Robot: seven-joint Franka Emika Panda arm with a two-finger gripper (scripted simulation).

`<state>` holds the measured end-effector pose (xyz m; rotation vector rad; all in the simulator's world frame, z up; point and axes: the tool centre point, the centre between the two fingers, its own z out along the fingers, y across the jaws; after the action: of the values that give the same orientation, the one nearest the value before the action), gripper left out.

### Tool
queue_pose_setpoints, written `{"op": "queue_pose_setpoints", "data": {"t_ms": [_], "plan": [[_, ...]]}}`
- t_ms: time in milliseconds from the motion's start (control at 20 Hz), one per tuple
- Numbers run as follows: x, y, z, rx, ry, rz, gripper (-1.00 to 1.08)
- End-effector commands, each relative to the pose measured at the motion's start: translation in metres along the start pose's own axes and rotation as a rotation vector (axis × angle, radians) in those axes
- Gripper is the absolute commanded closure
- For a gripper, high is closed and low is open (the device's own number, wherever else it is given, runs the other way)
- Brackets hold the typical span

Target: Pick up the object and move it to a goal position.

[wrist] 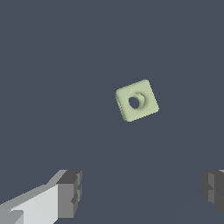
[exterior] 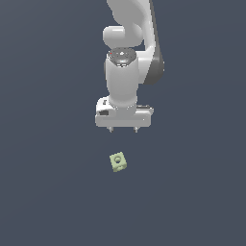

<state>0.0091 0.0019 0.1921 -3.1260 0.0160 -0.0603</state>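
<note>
Cube [exterior: 118,161]: pale yellow-green with a round hole, lying on the dark desk [exterior: 48,192], turned at a slant.
Gripper [exterior: 123,129]: above the cube, apart from it.
Fingers [wrist: 70,192]: spread wide, grasping nothing; the cube [wrist: 137,100] shows beyond them.

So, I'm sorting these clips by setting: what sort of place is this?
Likely a bare simulated test scene: a featureless grey floor, one pale cube, and an open white gripper above it.
</note>
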Motion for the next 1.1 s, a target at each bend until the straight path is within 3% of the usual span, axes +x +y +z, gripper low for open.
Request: {"op": "queue_pose_setpoints", "data": {"t_ms": [0, 1050], "plan": [[0.003, 0.001, 0.003, -0.001, -0.002, -0.012, -0.92], [0.063, 0.022, 0.092, -0.010, -0.037, -0.314, -0.92]]}}
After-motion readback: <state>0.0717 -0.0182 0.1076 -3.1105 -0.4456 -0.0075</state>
